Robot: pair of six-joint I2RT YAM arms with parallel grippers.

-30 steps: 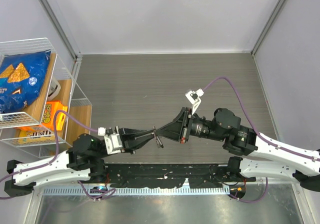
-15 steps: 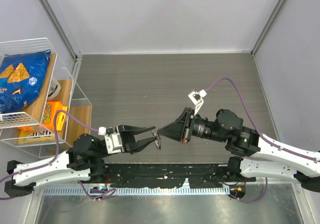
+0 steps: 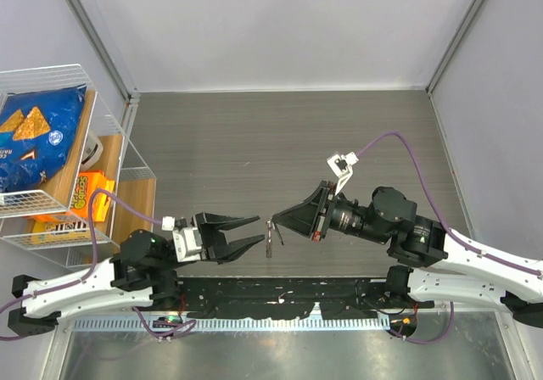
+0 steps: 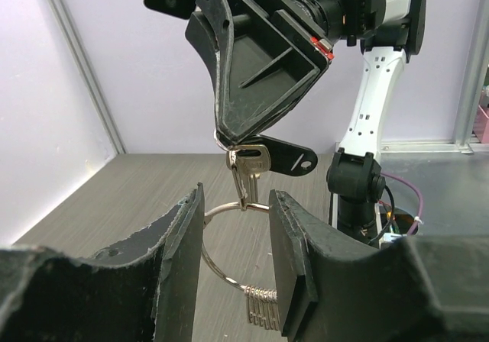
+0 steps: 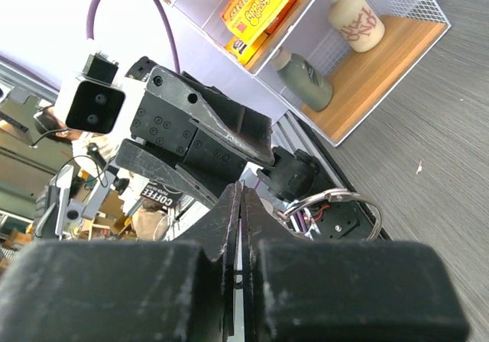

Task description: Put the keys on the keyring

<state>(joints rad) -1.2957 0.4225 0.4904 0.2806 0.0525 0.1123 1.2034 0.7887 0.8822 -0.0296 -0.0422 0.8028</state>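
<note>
Spanning the whole work area, the grey wood-grain table [image 3: 254,134] lies under the right gripper [image 3: 276,221], which is the reference for every position below. The wire rack [image 3: 51,79], holding snack bags and boxes, stands well apart from the right gripper, past the left arm. The right gripper is raised off the table with its fingers pressed together, pinching the top of a silvery key [image 4: 246,175]. The left gripper [image 3: 260,229] faces the right gripper tip to tip, near it but not touching; its fingers stand apart and hold nothing. The keyring [image 4: 223,207] hangs just below the right gripper, meeting the blade of the pinched key. A black-headed key [image 4: 289,155] sits just beside the fingertips of the right gripper. Further keys [image 4: 262,311] are bunched at the bottom of the keyring, lowest below the right gripper.
</note>
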